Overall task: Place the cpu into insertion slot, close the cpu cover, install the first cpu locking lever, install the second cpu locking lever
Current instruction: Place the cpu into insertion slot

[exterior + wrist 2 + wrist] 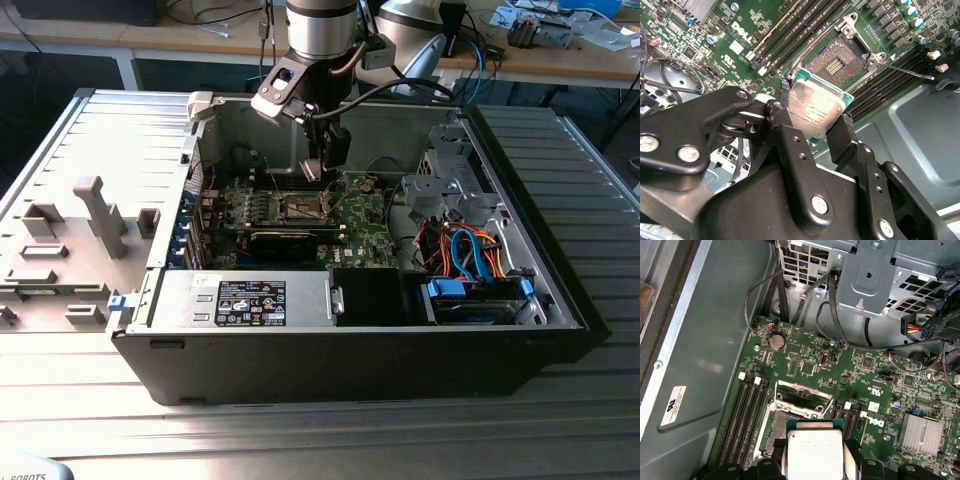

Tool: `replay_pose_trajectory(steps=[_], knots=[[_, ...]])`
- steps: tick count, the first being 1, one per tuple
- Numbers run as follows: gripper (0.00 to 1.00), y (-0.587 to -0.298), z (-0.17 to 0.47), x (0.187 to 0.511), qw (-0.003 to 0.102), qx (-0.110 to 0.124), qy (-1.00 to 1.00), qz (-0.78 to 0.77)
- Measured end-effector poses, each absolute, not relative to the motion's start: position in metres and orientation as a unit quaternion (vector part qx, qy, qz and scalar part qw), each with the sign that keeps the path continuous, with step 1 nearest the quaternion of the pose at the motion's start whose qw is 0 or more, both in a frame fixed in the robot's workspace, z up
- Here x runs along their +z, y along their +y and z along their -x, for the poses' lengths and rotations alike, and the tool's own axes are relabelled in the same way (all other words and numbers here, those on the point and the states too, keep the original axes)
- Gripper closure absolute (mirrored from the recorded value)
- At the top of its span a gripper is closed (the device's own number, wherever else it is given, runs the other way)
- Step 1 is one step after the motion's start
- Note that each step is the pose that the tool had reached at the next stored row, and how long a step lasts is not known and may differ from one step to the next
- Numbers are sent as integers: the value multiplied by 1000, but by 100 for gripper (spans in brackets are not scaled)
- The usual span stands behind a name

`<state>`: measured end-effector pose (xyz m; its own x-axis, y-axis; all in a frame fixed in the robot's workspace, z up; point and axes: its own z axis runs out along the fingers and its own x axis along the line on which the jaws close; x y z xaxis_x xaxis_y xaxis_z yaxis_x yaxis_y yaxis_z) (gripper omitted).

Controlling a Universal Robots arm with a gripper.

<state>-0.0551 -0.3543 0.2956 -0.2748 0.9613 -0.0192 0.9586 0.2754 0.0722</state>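
Observation:
My gripper [326, 166] hangs inside the open computer case, shut on the cpu [815, 107], a flat silver-topped square chip with a green rim. One black finger [781, 116] grips one edge of the chip and the other finger grips the opposite edge. The cpu [815, 454] is held tilted a little above the green board, beside and partly over the insertion slot [836, 62]. The slot's dark centre is bare, as seen in both wrist views [776, 435]. The cpu cover [805, 389] stands raised at the slot's far edge. A thin locking lever [905, 70] sticks out, unlatched.
Black memory slots [747, 410] flank the socket. A metal drive cage [445, 185] with coloured cables [470, 250] fills the case on the exterior view's right. A power supply [245, 300] lies along the front. Grey fixtures [95, 215] stand on the table at the exterior view's left.

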Motion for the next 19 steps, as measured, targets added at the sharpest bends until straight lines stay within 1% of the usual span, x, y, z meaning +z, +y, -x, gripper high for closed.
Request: replay_pose_trajectory(steps=[19], knots=[[46,-354,55,295,32,20,787,-616]])
